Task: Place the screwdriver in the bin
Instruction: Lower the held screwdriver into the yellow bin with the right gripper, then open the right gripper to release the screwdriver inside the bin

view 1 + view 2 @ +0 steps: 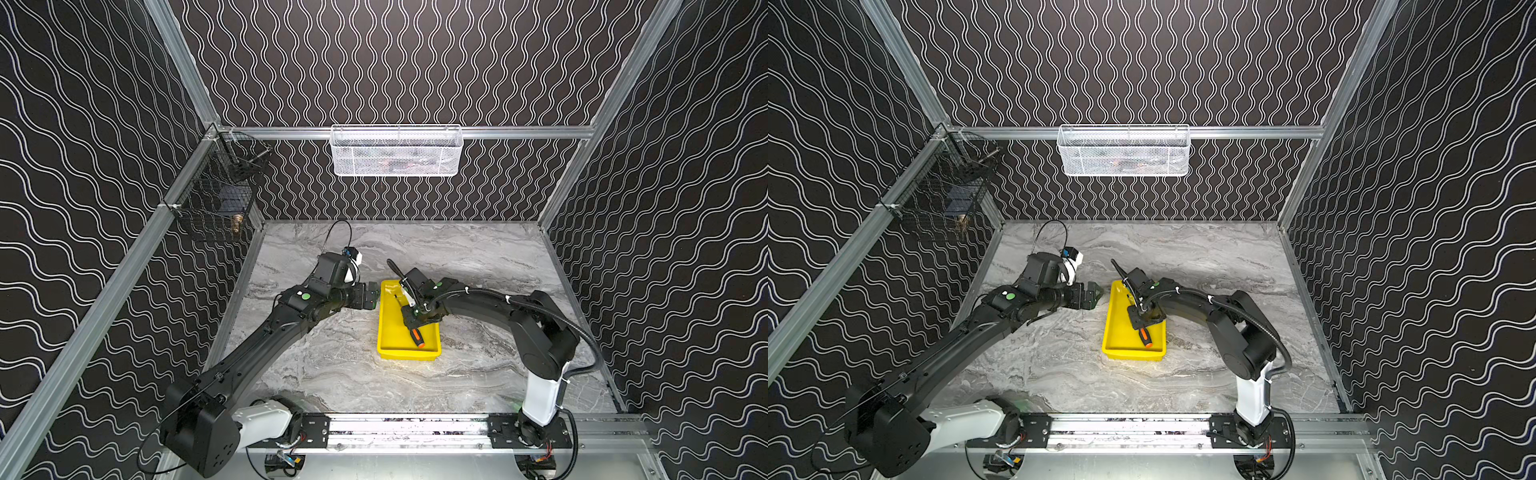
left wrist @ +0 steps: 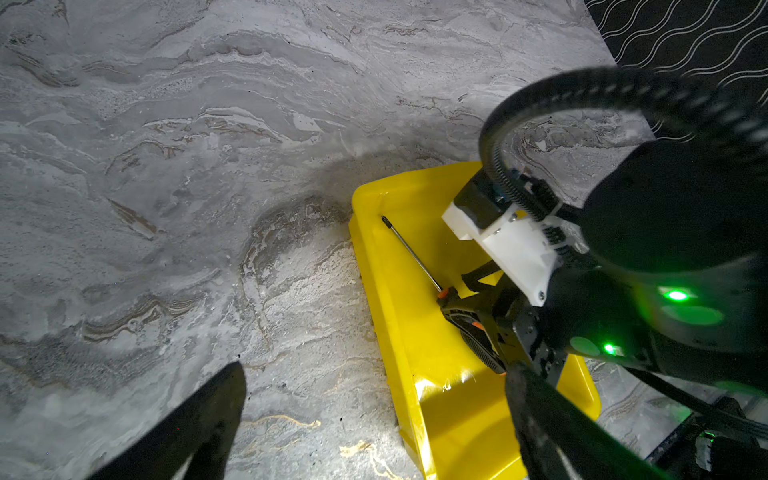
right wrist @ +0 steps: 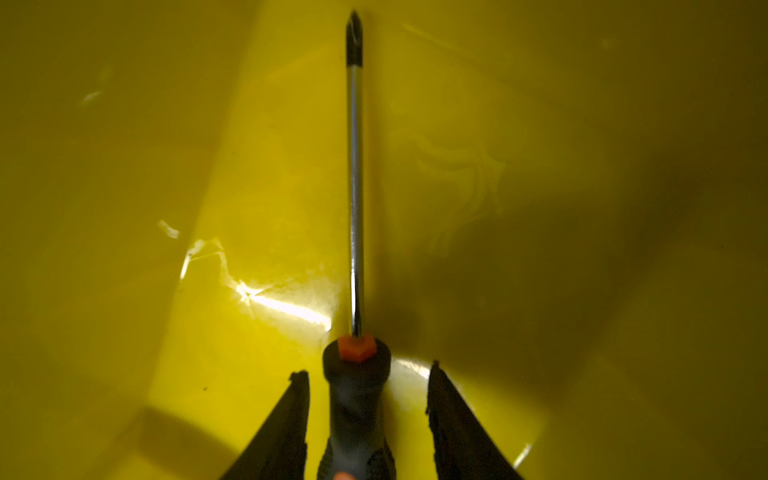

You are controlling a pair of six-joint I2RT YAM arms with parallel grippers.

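The screwdriver [image 1: 417, 337] [image 1: 1145, 337] lies flat on the floor of the yellow bin [image 1: 390, 332] [image 1: 1116, 332], which sits mid-table in both top views. Its orange-and-black handle points to the near end and its thin shaft [image 2: 411, 253] to the far end. My right gripper [image 1: 411, 322] [image 3: 368, 370] hovers low over the handle, open, with yellow showing between each finger and the handle [image 3: 357, 395]. My left gripper [image 1: 374, 295] [image 2: 376, 368] is open and empty at the bin's far left corner, both fingers over the table.
A white mesh basket [image 1: 397, 151] hangs on the back rail. A black wire basket [image 1: 216, 195] hangs on the left wall. Patterned walls close in the marble table [image 1: 478, 257] on three sides, and the arms' base rail [image 1: 407, 428] runs along the front.
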